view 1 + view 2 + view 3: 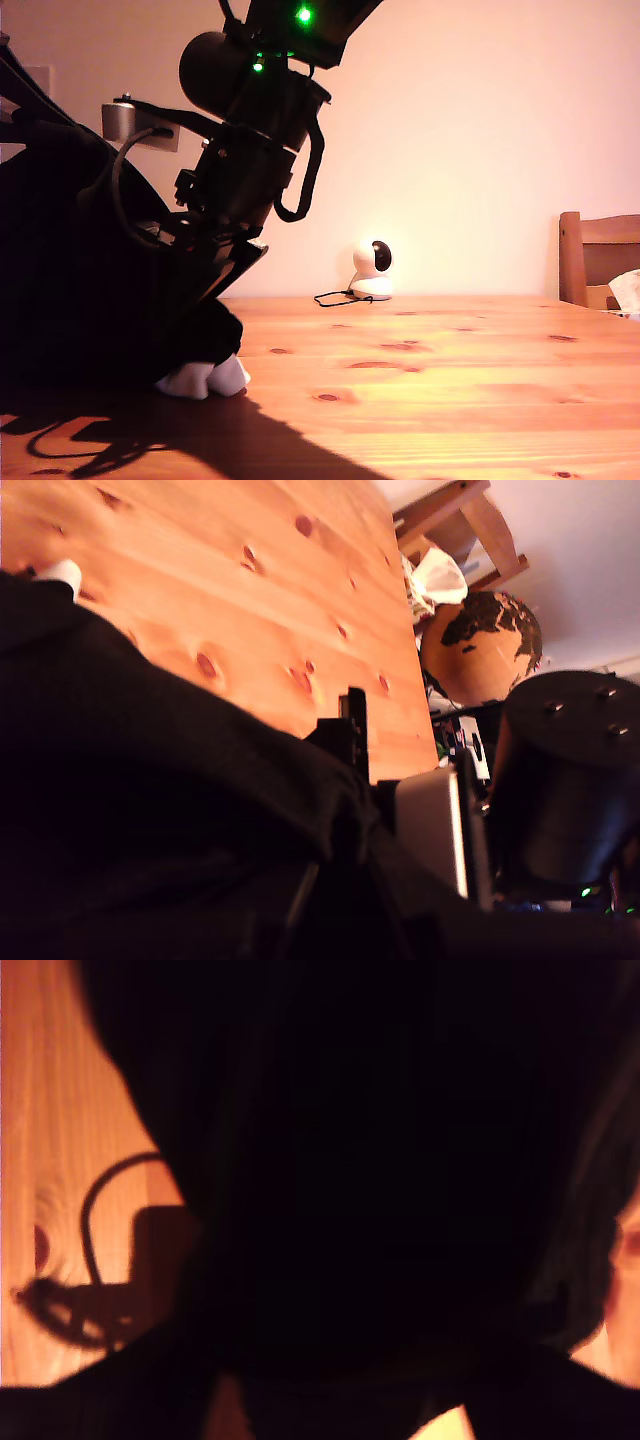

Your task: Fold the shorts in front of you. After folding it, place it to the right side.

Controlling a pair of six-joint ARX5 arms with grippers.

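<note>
**Shorts hanging in a dark bundle over the wooden table**

The shorts [70, 290] fill the exterior view's left as a big black mass, lifted and draped, with a white hem band [203, 378] bunched and touching the table [450, 370] near its front edge. We see the same black fabric [150, 820] filling most of the first wrist view, with a small piece of the white band [58, 573] lying on the wood at its far edge. In the second wrist view the black cloth [360, 1180] covers nearly the whole frame, with only strips of the wood showing at the sides.

We cannot make out the fingers of my first gripper: the cloth lies over the place where they would be, so we cannot tell whether they are released or clenched. Only a dark upright part [355, 728] pokes out of the fabric there. The same goes for my second gripper: its view is blacked out by the shorts, and no fingers show, so their state cannot be told.

In the exterior view a black arm [250, 150] with green lights slants down into the shorts; we cannot tell which arm it is. Its shadow falls across the front of the table.

Farther back on the table, near its far edge, stands a small white camera [374, 270] with a black cable [335, 298] curled beside it. A wooden chair [598, 258] stands at the exterior view's right. In the first wrist view a globe [480, 645] shows beyond the table.
</note>
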